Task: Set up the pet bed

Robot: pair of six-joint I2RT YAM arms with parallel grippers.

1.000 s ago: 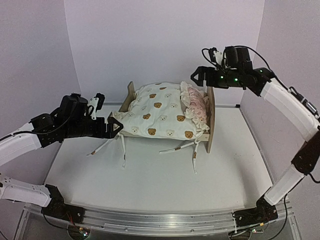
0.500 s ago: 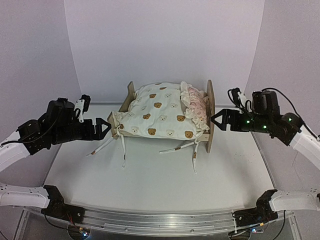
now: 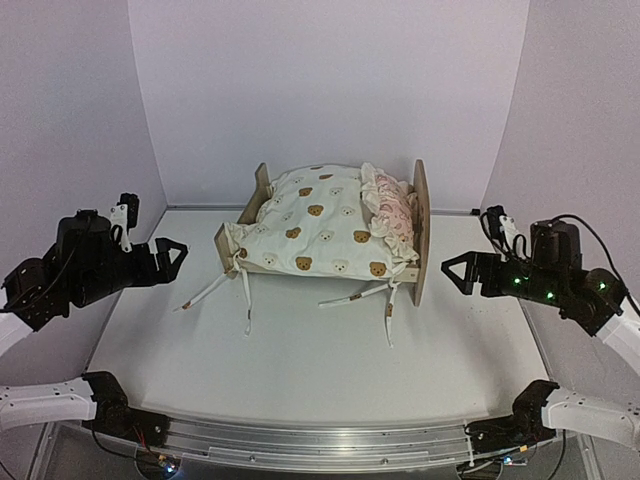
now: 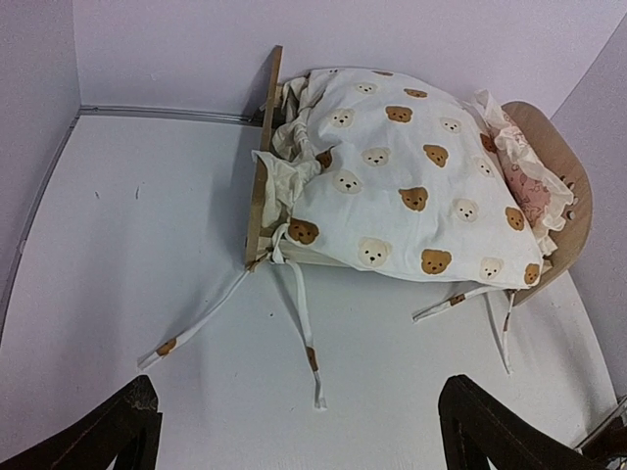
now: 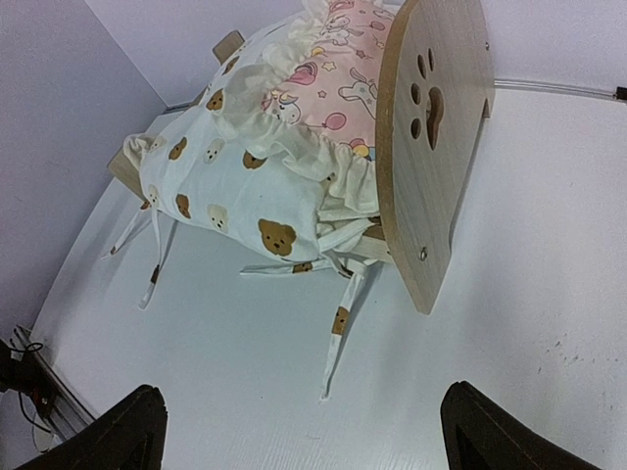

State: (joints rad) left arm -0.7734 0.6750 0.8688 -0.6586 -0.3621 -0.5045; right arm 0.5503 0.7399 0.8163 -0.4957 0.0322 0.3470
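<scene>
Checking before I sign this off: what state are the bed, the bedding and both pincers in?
Pet bed: upright on the table, made up.
Bear-print quilt: spread over the bed.
Ruffled pink pillow: lying at the bed's taller end, against the quilt.
Quilt ties: untied, trailing loose onto the table.
Left pincer: open, empty, clear of the bed.
Right pincer: open, empty, clear of the bed.

Pale lilac walls (image 3: 330, 90), white tabletop (image 3: 300, 370)

Left fingers (image 3: 171, 245), right fingers (image 3: 460, 260) spread wide (empty).
</scene>
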